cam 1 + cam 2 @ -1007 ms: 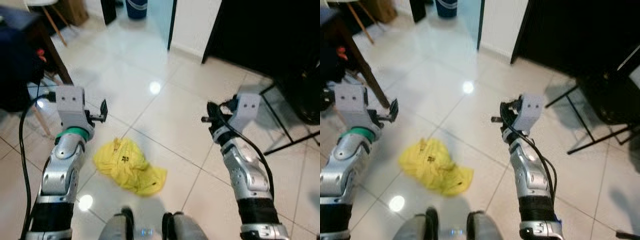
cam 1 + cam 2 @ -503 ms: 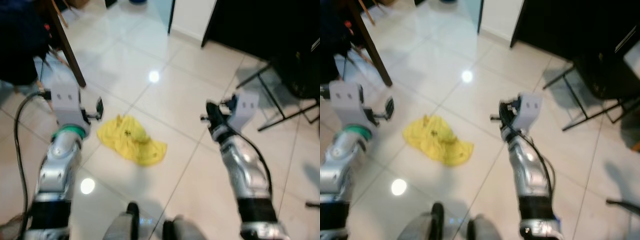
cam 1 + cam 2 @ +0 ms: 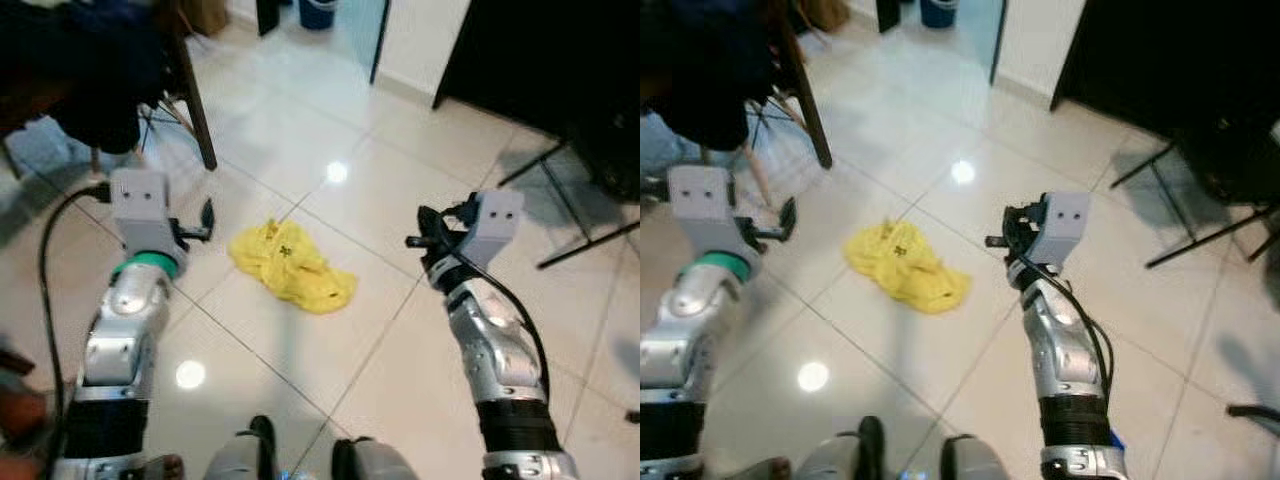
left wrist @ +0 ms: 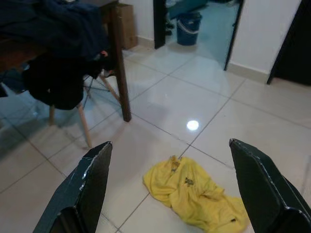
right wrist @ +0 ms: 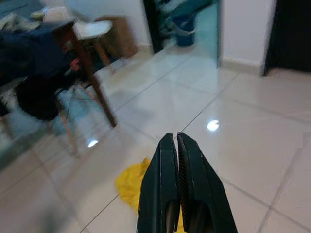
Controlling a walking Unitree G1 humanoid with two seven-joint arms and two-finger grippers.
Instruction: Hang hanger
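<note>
The crumpled yellow cloth garment (image 3: 290,267) lies centre-frame on the floor, nearer my left pincer (image 4: 170,189), fingers apart; right pincer (image 5: 177,187) pressed together.

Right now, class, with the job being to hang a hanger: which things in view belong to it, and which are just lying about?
Belonging to the job:
left gripper, open
right gripper, shut, holding nothing
No hanger can be made out.

Just lying about:
yellow garment crumpled on the floor
dark clothes over the wooden table
blue bin

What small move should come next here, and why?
Probably turn the body, both arms held as they are. The yellow cloth lies crumpled on the floor tiles ahead, untouched, with both arms held above it, and the right gripper is shut and empty.
</note>
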